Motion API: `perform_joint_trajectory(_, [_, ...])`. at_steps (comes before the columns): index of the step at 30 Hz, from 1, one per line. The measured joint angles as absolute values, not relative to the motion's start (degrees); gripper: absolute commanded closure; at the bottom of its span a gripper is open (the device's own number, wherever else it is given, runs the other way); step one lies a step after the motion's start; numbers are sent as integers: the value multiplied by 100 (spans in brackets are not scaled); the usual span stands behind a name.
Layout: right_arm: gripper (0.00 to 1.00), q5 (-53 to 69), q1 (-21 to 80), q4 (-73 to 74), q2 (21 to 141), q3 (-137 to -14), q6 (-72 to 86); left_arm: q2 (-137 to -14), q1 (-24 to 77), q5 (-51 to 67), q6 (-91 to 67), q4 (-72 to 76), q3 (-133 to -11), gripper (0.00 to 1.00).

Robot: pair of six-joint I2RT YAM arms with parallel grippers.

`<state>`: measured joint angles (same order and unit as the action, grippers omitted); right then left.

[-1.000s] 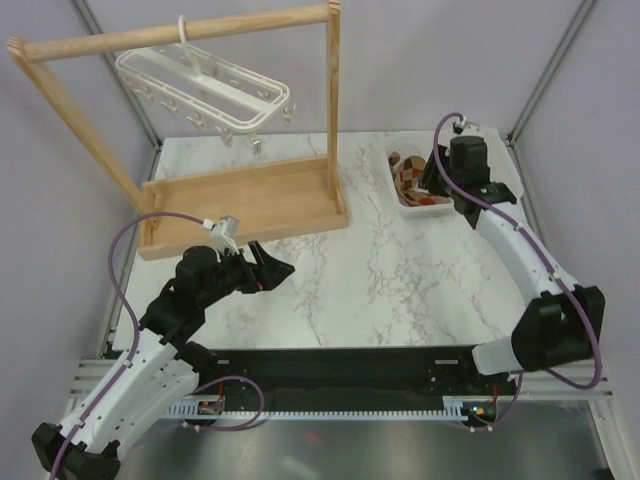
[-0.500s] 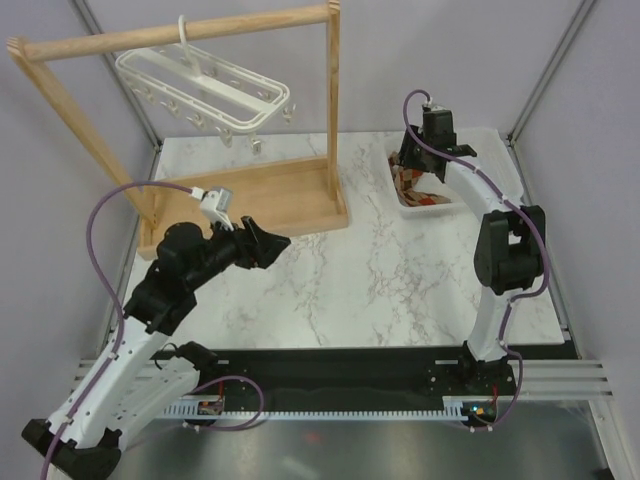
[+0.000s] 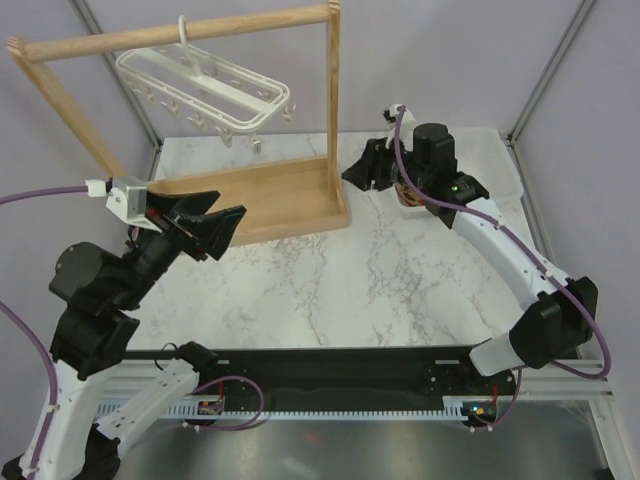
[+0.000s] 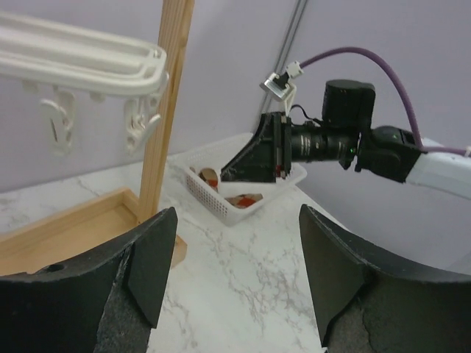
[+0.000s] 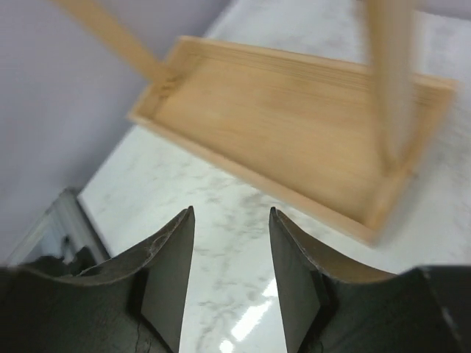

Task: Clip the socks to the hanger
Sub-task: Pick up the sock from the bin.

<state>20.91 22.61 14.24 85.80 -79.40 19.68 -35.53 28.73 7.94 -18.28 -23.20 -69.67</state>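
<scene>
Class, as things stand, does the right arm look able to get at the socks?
Probably yes: the right gripper hangs open and empty beside the open-topped basket holding the socks, though pointing away.

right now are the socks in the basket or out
In: the socks lie inside the basket, by the left wrist view.

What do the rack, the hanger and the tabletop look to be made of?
Rack: pale wood, matte, apparently unvarnished; grain lines show. Hanger: white moulded plastic, smooth with a slight sheen. Tabletop: white with grey veins, like marble, glossy; real stone or printed laminate cannot be told.
</scene>
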Motion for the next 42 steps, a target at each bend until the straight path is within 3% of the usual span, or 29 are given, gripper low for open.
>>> perform_joint_trajectory(4, [49,3253,2967,193,8256,-7701,2375,-3881,2873,816,-1610,-2394,-7609,22])
perform_joint_trajectory(8, [43,4093,3076,-1385,8562,-7651,3157,-4364,2873,978,-1505,-2449,-8073,19])
perform_joint_trajectory(19, [43,4980,3114,-4224,10221,-8458,5295,-5365,2812,1070,-1479,-3024,-8562,22])
perform_joint_trajectory(21, [42,4917,3114,-4064,10154,-8460,5127,-5415,2786,1061,-1457,-3135,-8595,22])
perform_joint_trajectory(25, [42,4147,3116,-2324,9721,-8547,3959,-5404,2773,1039,-1441,-3186,-8595,21])
perform_joint_trajectory(33, [44,860,2405,156,9373,-8936,2351,-4967,2773,882,-1413,-3175,-8176,20])
perform_joint_trajectory(39, [47,-554,1605,781,10361,-9437,1894,-4521,2773,941,-1361,-3111,-7553,22])
perform_joint_trajectory(42, [53,-834,1426,1039,11240,-9983,1763,-4272,2770,934,-1361,-3111,-7144,22])
